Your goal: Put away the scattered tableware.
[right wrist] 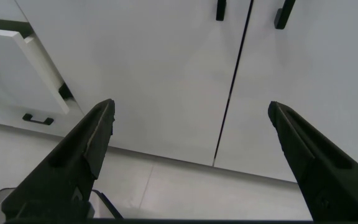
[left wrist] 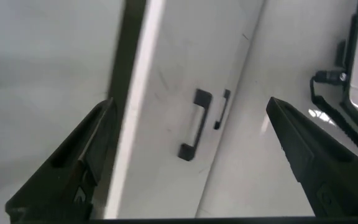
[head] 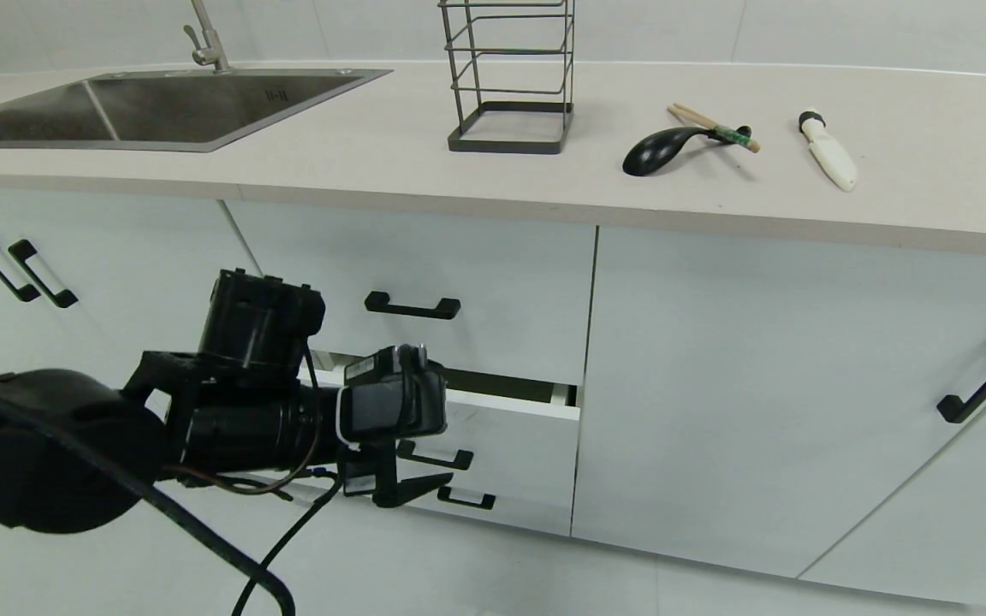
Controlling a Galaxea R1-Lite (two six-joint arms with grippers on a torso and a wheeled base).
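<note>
On the beige countertop [head: 544,184] lie a black spoon [head: 660,150], a pair of wooden chopsticks [head: 711,127] across its handle, and a white utensil with a black ring [head: 829,151] farther right. My left gripper [head: 407,466] is open, low in front of the white drawers, just left of the black handle [head: 435,458] of a drawer [head: 510,445] that stands slightly pulled out. In the left wrist view the left gripper [left wrist: 190,106] frames that handle [left wrist: 194,124] with nothing between its fingers. My right gripper [right wrist: 191,106] is open and faces closed cabinet doors.
A black wire rack [head: 510,77] stands on the counter left of the utensils. A steel sink [head: 159,107] with a faucet [head: 206,38] is at the far left. Cabinet doors with black handles [head: 981,378] line the front. The pulled-out drawer [right wrist: 23,74] is off to the side of the right gripper.
</note>
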